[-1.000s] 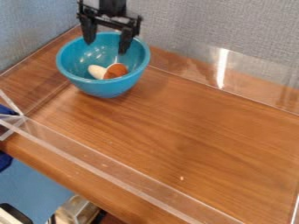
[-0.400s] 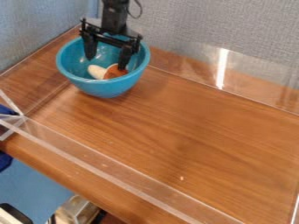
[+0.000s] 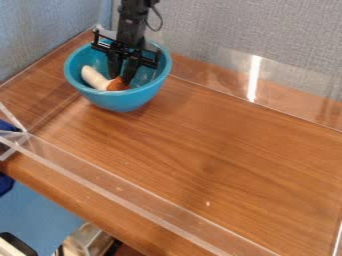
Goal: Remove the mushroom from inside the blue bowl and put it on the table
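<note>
The blue bowl (image 3: 142, 93) stands at the back left of the table (image 3: 214, 140). Inside it lies the mushroom (image 3: 96, 76), its cream stem pointing left and its orange-brown cap to the right. My gripper (image 3: 123, 76) reaches straight down into the bowl. Its dark fingers are drawn close together on the cap end of the mushroom, which still rests on the bowl's bottom. The fingers hide part of the cap.
Low clear acrylic walls (image 3: 254, 75) edge the tabletop at the back, left and front. A grey-blue wall rises right behind the bowl. Bare wood stretches to the right and front of the bowl.
The gripper came down from above the rim into the bowl, and its fingers went from wide apart to closed in on the mushroom. The mushroom shifted slightly left.
</note>
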Controlling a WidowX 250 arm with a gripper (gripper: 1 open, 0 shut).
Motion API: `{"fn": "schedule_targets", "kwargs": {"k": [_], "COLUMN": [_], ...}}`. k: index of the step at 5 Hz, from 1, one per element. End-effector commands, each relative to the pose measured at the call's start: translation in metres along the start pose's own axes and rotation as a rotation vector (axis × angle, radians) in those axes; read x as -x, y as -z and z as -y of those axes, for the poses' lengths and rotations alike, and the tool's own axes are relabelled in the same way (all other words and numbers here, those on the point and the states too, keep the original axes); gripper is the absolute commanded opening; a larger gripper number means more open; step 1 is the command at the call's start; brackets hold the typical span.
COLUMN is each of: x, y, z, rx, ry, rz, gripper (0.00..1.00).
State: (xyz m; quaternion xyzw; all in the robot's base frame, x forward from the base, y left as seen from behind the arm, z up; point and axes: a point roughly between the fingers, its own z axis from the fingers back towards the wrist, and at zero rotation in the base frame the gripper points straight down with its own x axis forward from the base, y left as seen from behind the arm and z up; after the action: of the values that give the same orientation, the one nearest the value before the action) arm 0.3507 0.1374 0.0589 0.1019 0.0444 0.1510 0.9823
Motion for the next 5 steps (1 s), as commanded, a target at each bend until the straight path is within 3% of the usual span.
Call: {"fn": "schedule_targets", "kwargs": {"k": [1,3,4,5], "x": [-0.004,0.003,0.01,0.023], "y": [-0.03,-0.093,-0.128,-0.134], "z": [-0.006,-0.015,-0.013,0.011], "rx": [0.01,0.056,0.064,0.082], "ry": [-0.011,-0.025,-0.012,0.06], "rz": [0.077,0.191,0.25,0.252], "gripper": [0.0,0.0,0.0,0.0]}}
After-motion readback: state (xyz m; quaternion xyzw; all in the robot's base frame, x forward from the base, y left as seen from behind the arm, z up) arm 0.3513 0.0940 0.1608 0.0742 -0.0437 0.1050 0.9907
